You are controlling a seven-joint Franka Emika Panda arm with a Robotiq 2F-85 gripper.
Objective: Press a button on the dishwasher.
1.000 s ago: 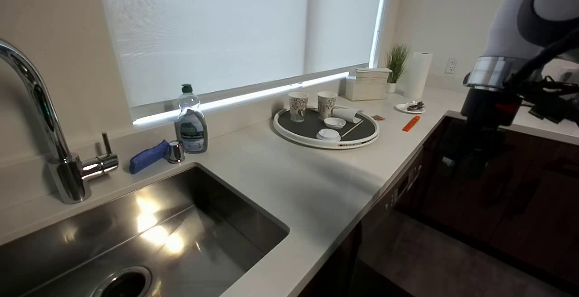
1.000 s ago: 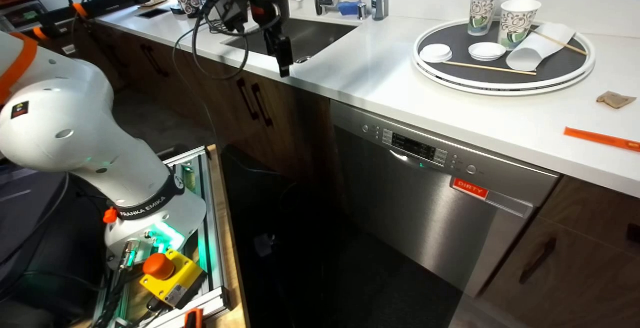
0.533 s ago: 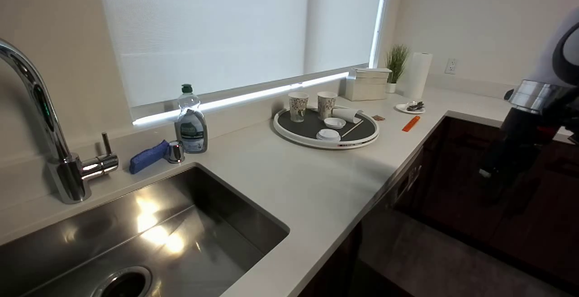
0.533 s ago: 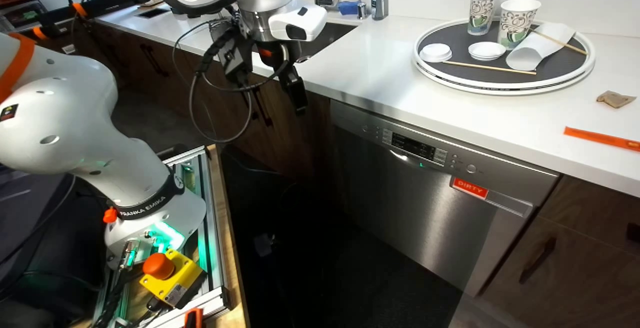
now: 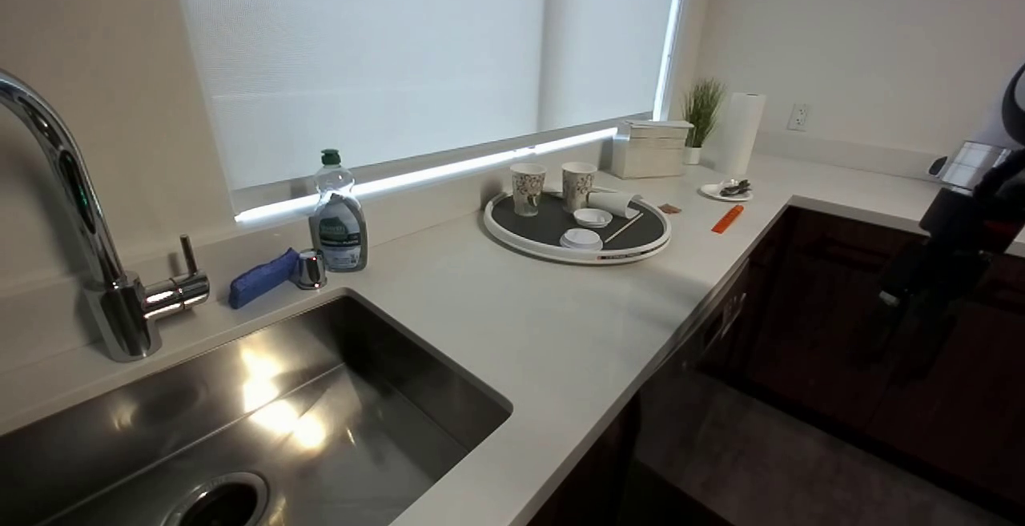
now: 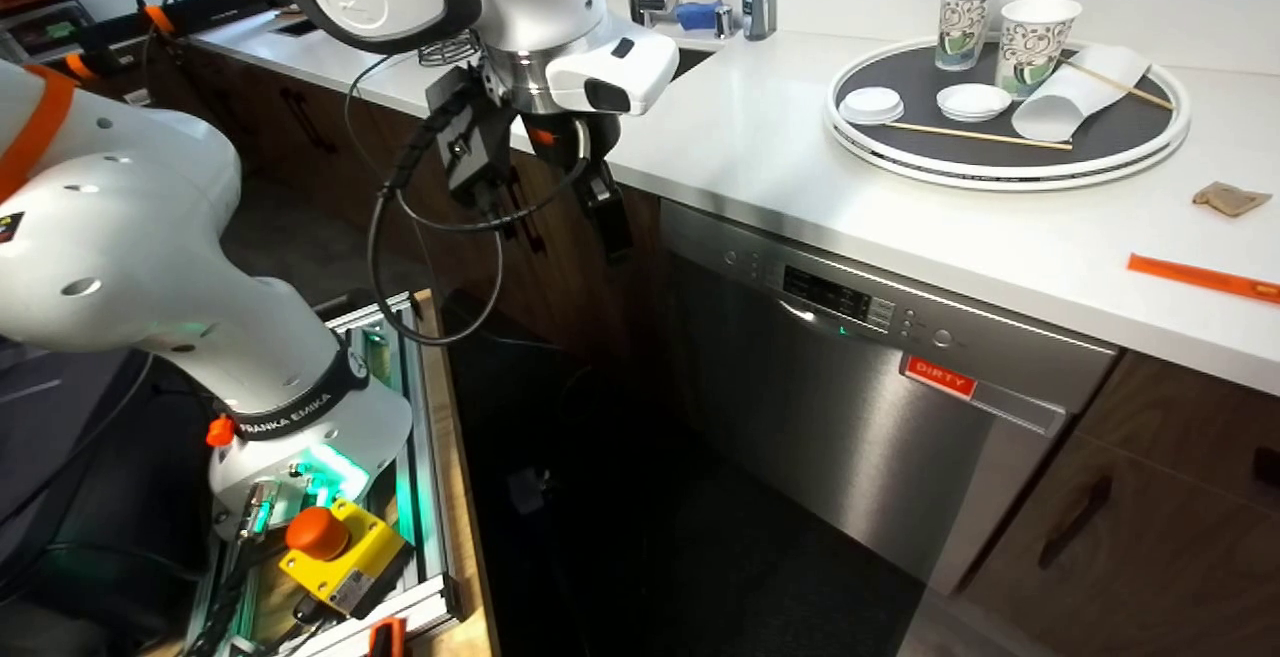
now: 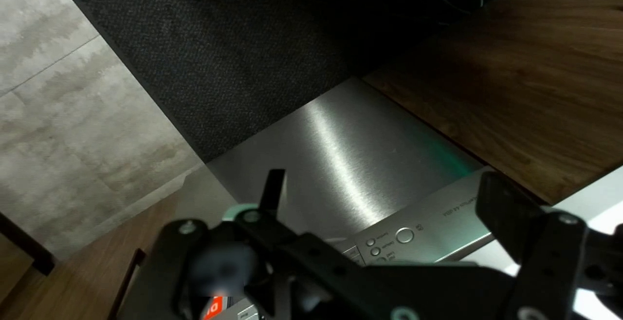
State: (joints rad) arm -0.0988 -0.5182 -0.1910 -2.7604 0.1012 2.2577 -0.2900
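Lower and further right than before, my claw [image 6: 613, 229] hangs, fingers [image 7: 503, 213] apart, near the dishwasher [image 6: 855, 387], which I see to its right in an exterior view.

Red label [image 6: 938, 377] on dishwasher [image 6: 810, 407] reads "DIRTY"; black band [image 6: 305, 407] on robot arm [image 6: 260, 327] reads "FRANKA EMIKA". Wrist view: dishwasher panel [image 7: 438, 232] shows "44 dBA"; finer print unclear.
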